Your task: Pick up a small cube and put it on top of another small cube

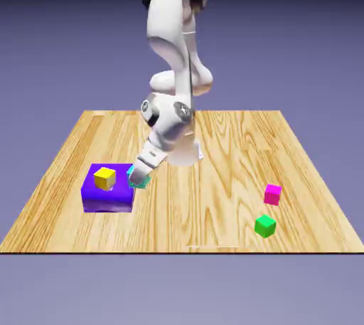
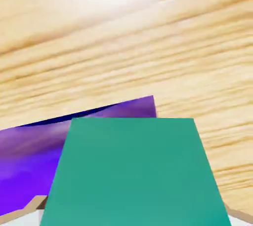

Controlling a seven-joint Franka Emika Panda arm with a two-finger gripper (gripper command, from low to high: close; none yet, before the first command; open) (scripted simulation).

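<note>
The gripper [image 1: 139, 176] appears closed on the small teal cube [image 2: 133, 170], which fills the lower hand view between the fingers, though the fingertips themselves are mostly hidden behind it. The white arm [image 1: 174, 53] bends down from its base, its hand tilted toward the exterior view's left. The held cube hangs just beside the wide purple block [image 1: 106, 190], at its right upper edge, with the small yellow cube [image 1: 104, 178] sitting on that block close beyond the fingers.
</note>
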